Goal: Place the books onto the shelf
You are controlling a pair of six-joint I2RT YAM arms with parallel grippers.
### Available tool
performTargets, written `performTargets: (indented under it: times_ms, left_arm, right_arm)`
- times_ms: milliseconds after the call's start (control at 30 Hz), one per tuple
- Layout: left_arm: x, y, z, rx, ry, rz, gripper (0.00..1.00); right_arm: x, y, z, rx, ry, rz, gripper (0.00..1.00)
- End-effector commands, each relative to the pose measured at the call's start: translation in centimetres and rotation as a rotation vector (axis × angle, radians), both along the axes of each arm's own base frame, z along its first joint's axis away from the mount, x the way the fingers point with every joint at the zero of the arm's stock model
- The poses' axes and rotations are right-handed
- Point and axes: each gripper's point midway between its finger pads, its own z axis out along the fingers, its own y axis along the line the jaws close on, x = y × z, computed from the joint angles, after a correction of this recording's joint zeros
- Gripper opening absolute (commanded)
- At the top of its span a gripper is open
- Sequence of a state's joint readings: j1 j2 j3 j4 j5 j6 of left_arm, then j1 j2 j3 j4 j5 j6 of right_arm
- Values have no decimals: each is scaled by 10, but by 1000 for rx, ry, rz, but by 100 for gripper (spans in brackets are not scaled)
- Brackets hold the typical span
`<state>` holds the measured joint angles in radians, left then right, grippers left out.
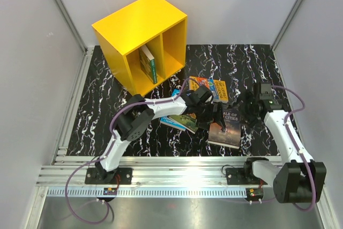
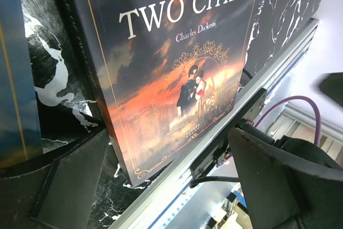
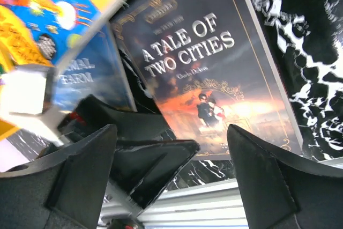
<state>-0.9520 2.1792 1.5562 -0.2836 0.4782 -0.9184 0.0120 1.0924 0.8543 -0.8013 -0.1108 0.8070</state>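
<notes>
Flat on the counter (image 1: 107,105), long axis near-to-far, the Tale of Two Cities book (image 1: 226,128) lies just right of the left end effector (image 1: 206,116), spread wide and empty, nearer than the equally spread, empty right end effector (image 1: 251,104); the shelf (image 1: 140,30) stands far-left.

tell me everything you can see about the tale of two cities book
The A Tale of Two Cities book is a thin paperback with a dark, glossy-looking cover: white title, Charles Dickens's name, gold ornamental border, an embracing couple under an orange-red sky. It lies closed and flat, cover up, on the black marbled table near its front edge. The open left gripper hangs over the book's left side; contact cannot be told.
</notes>
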Motion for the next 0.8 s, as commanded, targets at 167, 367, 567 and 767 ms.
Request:
performTargets:
  times_ms: [167, 367, 567, 767]
  left_arm:
    - [-9, -8, 28, -77, 42, 4, 99]
    - [-7, -9, 31, -84, 44, 15, 99]
    - [-6, -3, 38, -83, 40, 11, 99]
    - [-8, 5, 40, -71, 33, 5, 99]
  right_arm:
    - [-22, -19, -45, -90, 208, -65, 89]
    - [-32, -73, -68, -242, 344, -199, 85]
    - [-15, -50, -95, -59, 318, -185, 78]
    - [17, -4, -111, 238, 171, -140, 65]
